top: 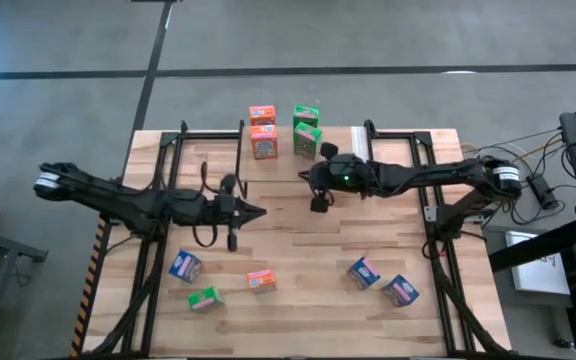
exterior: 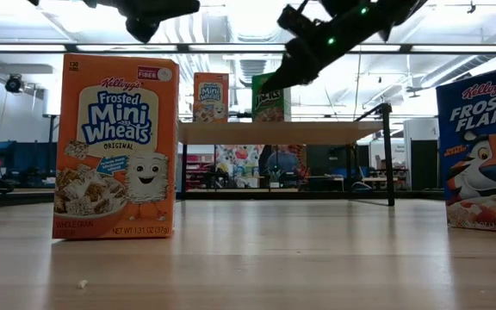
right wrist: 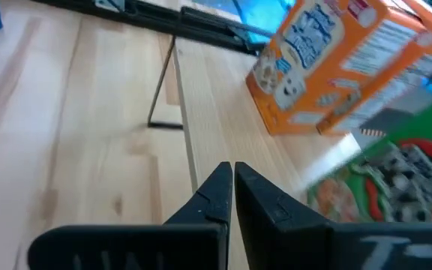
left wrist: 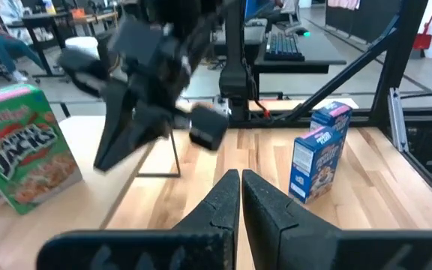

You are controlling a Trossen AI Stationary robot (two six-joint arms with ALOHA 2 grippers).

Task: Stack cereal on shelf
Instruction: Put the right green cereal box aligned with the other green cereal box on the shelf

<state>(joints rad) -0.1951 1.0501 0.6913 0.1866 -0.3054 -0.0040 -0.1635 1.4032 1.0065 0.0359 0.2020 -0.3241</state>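
The shelf [top: 408, 138] stands along the table's far edge. On its plank, in the high view, are two orange cereal boxes [top: 263, 130] and, beside them, two green ones [top: 307, 128]; the low view shows an orange box [exterior: 211, 96] and a green one [exterior: 269, 99] upright there. My right gripper [top: 308, 178] is shut with nothing in it, raised just on the near side of the green boxes [right wrist: 396, 172]. My left gripper [top: 258, 211] is shut too, over the middle of the table, and holds nothing. Several more boxes lie loose on the near half.
On the near half of the table lie a blue box [top: 184, 266], a green one [top: 204, 298], an orange one [top: 260, 281] and two blue ones [top: 364, 272] [top: 400, 290]. Black arm frames run along both table sides. Bare wood lies between the grippers and these boxes.
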